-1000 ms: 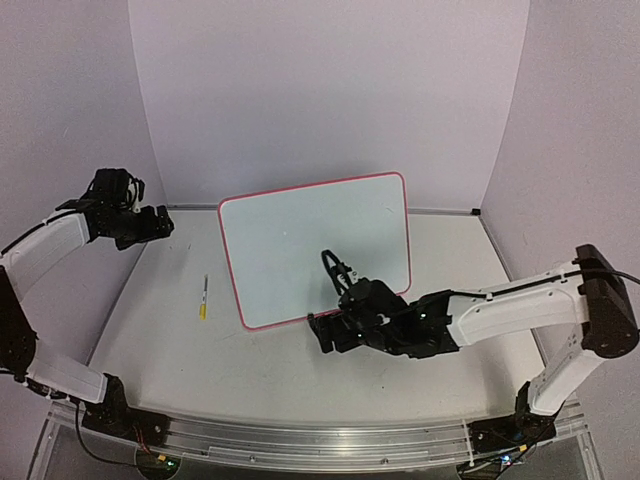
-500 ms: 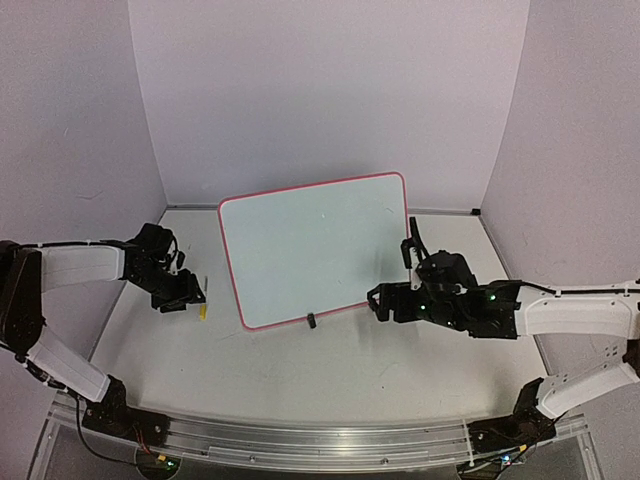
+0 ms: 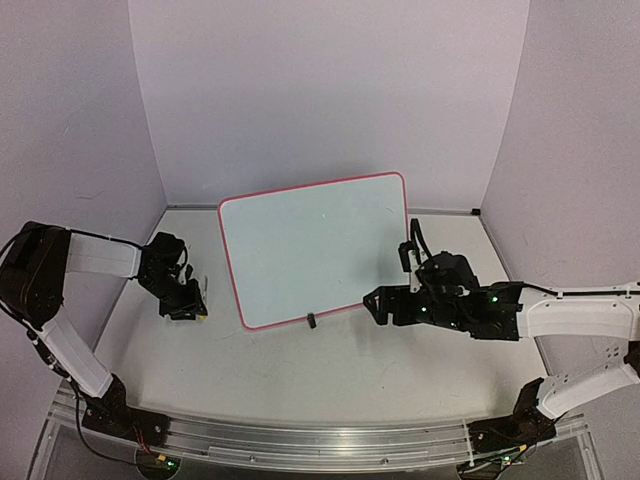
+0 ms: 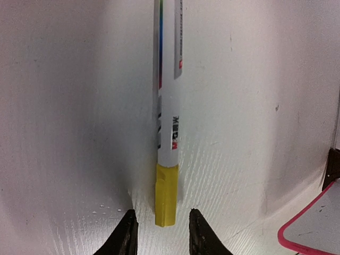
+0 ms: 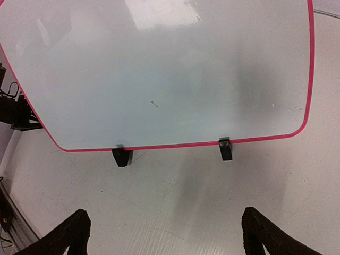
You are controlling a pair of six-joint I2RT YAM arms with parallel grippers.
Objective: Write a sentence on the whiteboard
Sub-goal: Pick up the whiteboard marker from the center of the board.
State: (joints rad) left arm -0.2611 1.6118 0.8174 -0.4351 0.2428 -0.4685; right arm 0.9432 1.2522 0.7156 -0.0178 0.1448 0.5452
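The whiteboard (image 3: 315, 250) stands tilted at mid-table on black feet (image 5: 225, 149), its red-rimmed face (image 5: 159, 79) blank; the sentence is not in view. A white marker (image 4: 169, 106) with a yellow cap (image 4: 166, 194) lies on the table left of the board. My left gripper (image 4: 162, 228) is low over it, its jaws open but narrow, one fingertip on each side of the cap's end with a small gap to it. My right gripper (image 5: 166, 212) is wide open and holds nothing. It faces the board's lower right edge (image 3: 390, 277) from the near side.
A corner of the board (image 4: 313, 228) shows at the lower right of the left wrist view. The grey side walls close in the table left and right. A metal rail (image 3: 300, 440) runs along the near edge.
My left arm came down from the far left to the marker, and its jaws narrowed around the cap. My right arm swung from the board's front middle to its right side.
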